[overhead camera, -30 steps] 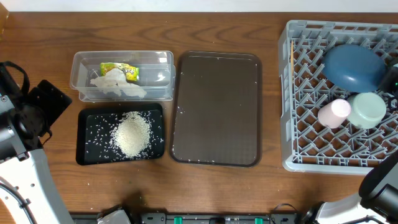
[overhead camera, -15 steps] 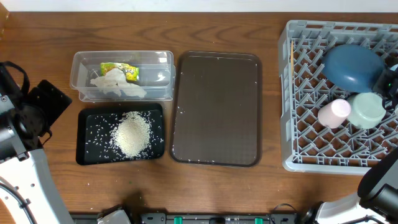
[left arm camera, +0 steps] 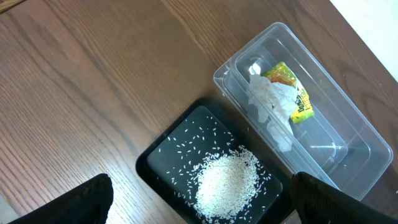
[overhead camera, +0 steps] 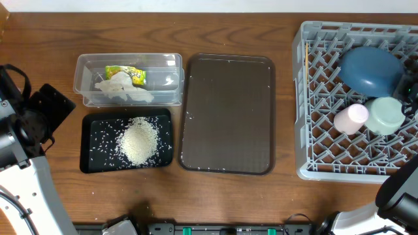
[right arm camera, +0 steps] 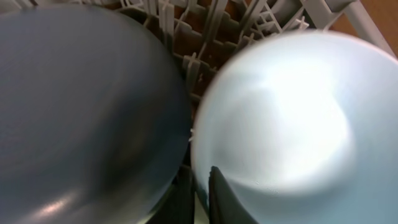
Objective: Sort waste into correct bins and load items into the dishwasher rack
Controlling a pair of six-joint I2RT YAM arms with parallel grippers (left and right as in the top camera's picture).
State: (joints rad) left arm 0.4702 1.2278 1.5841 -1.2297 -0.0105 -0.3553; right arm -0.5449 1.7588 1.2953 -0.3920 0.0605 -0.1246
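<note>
Your right gripper, jaws pressed together, sits between dark blue dish and pale blue bowl; left gripper jaws spread wide.

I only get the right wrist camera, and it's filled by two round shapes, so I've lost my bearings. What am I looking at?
Observer: The dark blue dish and a pale blue bowl, side by side at the dishwasher rack.
Operator: Anything else loaded?
Observer: A pink cup, next to a mint-green bowl.
Operator: And the waste?
Observer: Rice in the black tray; tissue and wrapper in the clear tub.
</note>
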